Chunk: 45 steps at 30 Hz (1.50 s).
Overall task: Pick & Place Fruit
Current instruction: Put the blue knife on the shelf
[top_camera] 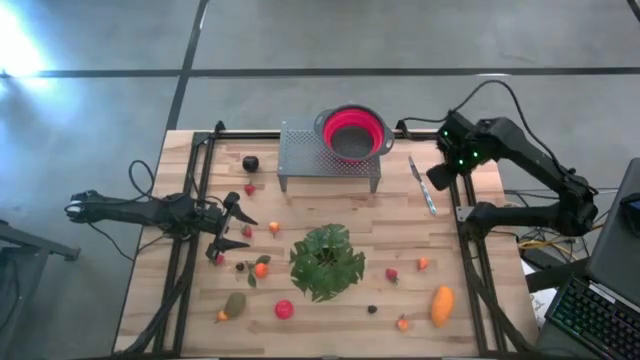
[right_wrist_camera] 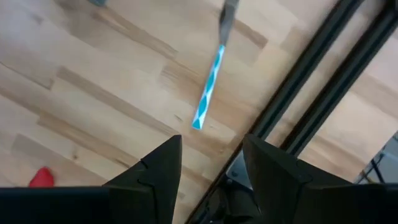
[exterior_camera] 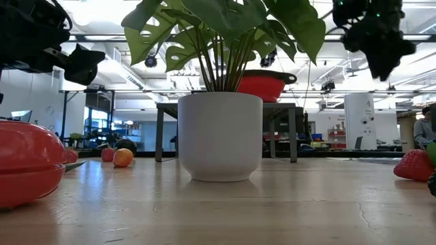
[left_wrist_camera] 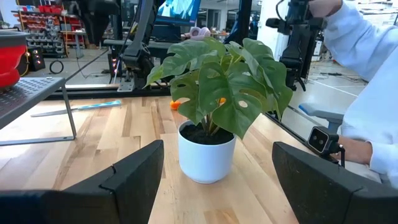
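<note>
Small toy fruits lie scattered on the wooden table point(top_camera: 400, 225): a dark purple round one point(top_camera: 250, 162), an orange one point(top_camera: 261, 268), a red one point(top_camera: 285, 309), an olive-green one point(top_camera: 235, 303) and a yellow-orange oblong one point(top_camera: 441, 305). My left gripper point(top_camera: 243, 231) stands open and level at the table's left, pointing at the plant, with nothing between its fingers. My right gripper point(right_wrist_camera: 211, 146) hangs open high over the table's right edge point(top_camera: 438, 176), pointing down. It is empty, above a blue-handled knife point(right_wrist_camera: 208, 93).
A red colander point(top_camera: 352, 135) sits on a perforated metal stand point(top_camera: 310, 155) at the far middle. A potted leafy plant point(top_camera: 325, 262) stands mid-table. The knife point(top_camera: 425, 190) lies by the right rail. A person's white sleeve point(left_wrist_camera: 367, 93) shows beyond the right edge.
</note>
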Tool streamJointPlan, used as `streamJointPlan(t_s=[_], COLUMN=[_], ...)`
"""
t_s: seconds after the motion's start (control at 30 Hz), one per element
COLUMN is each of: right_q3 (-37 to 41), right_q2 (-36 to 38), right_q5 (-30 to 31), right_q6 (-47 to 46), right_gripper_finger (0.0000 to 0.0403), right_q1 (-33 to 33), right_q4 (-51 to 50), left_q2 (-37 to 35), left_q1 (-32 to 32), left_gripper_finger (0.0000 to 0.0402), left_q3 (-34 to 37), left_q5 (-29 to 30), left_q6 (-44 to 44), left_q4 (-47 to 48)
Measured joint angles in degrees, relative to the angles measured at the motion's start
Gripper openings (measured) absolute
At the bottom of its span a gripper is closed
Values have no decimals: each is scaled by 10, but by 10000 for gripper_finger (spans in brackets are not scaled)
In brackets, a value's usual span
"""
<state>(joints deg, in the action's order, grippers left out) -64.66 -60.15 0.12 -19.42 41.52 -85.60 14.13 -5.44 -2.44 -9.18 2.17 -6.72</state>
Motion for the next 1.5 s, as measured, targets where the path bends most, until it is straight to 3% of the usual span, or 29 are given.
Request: streamJointPlan(t_s=[0.5,0.7,1.07,1.5], right_q3=[137,172,207,287], right_q2=[-2,-11,-11,-11], right_q5=[0,-1,4,14], right_q6=[-33,-47,-111,-150], right_gripper_finger=[177,167,189,177], right_q1=[0,0,0,0], right_q4=[100,140,205,260], left_q2=[0,0,0,0], left_q1=[0,0,0,0], left_gripper_finger=[305,305,305,305], left_q3=[0,0,0,0], left_q5=[0,0,0,0], left_q6=[0,0,0,0], left_q4=[0,0,0,0])
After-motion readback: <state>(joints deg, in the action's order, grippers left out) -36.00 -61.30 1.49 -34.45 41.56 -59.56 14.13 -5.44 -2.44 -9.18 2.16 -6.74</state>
